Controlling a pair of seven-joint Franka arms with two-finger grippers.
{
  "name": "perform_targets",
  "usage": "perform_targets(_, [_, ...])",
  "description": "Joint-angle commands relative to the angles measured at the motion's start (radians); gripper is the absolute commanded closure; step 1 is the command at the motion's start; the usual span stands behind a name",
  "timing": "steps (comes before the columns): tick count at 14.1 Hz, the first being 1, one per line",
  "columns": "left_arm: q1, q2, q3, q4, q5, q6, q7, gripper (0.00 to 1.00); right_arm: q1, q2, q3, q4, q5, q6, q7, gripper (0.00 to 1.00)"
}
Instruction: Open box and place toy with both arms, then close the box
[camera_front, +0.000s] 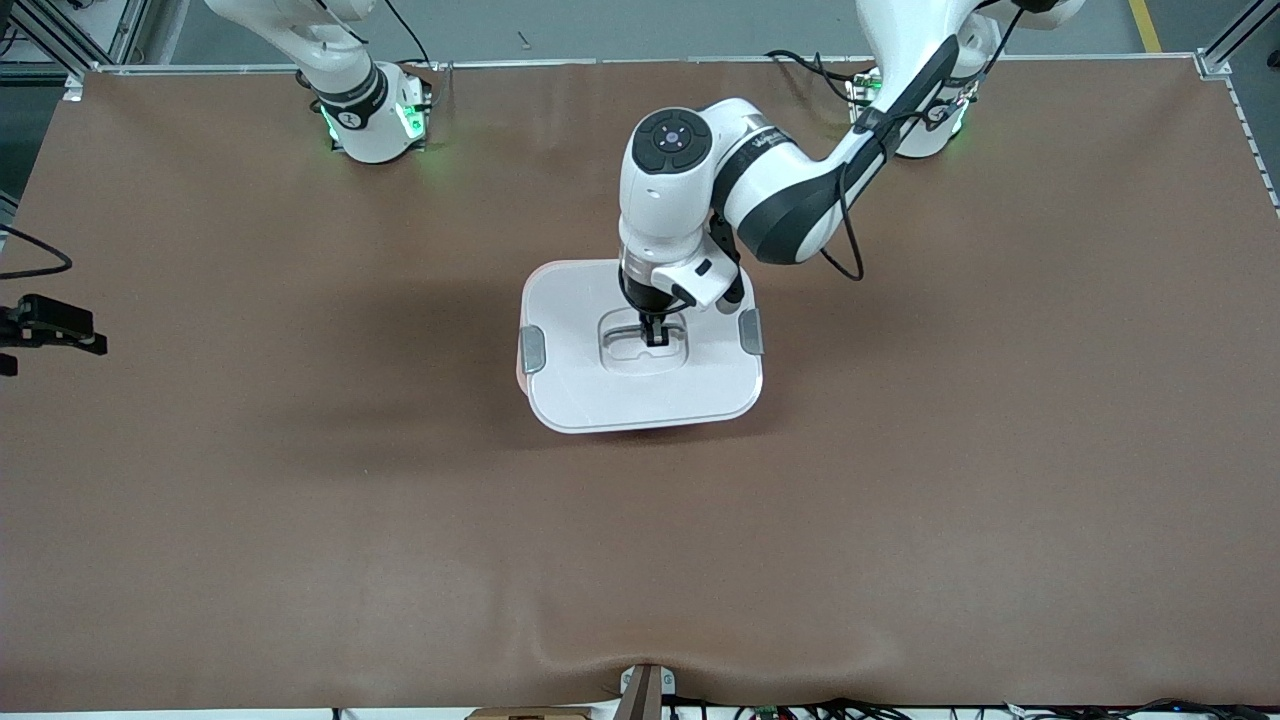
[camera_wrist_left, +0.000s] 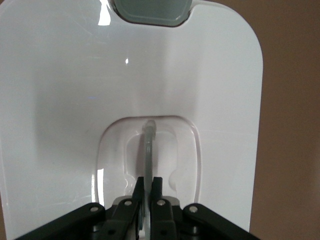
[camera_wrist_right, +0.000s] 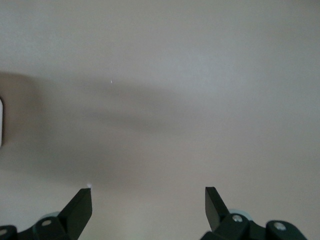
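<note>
The box (camera_front: 640, 395) stands at the middle of the table with its white lid (camera_wrist_left: 60, 90) held just above it; only a thin pale pink rim shows under the lid. Grey clips (camera_front: 533, 349) sit on the two short sides. My left gripper (camera_front: 655, 338) reaches down into the lid's recess and is shut on the clear handle (camera_wrist_left: 149, 145), one finger on each side of the thin bar. My right gripper (camera_wrist_right: 148, 192) is open over bare brown table with nothing between its fingers. The toy is out of view.
The right arm's base (camera_front: 372, 115) and the left arm's base (camera_front: 925, 115) stand along the table's edge farthest from the front camera. My right gripper (camera_front: 55, 330) juts in at the right arm's end of the table. The brown mat (camera_front: 900, 500) bulges slightly at its near edge.
</note>
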Motion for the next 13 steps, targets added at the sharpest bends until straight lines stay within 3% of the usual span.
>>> perform_targets(1, [-0.032, -0.005, 0.006, 0.025, 0.03, -0.007, -0.062, 1.0, 0.024, -0.087, -0.005, -0.077, -0.047, 0.015, 0.063, 0.0])
perform_targets(5, [-0.075, -0.012, 0.006, -0.003, 0.084, -0.017, -0.095, 1.0, 0.016, -0.147, 0.001, -0.142, -0.045, 0.025, 0.141, 0.0])
perform_targets(8, [-0.093, -0.006, 0.004, -0.01, 0.134, -0.017, -0.11, 1.0, 0.007, -0.163, 0.067, -0.145, -0.041, 0.016, 0.142, 0.0])
perform_targets(11, [-0.108, -0.018, 0.003, -0.061, 0.212, -0.017, -0.131, 1.0, -0.002, -0.163, 0.06, -0.145, -0.029, 0.017, 0.1, 0.0])
perform_targets(13, [-0.112, -0.019, 0.0, -0.069, 0.236, -0.011, -0.139, 1.0, -0.071, -0.161, 0.113, -0.145, -0.027, 0.014, 0.1, 0.0])
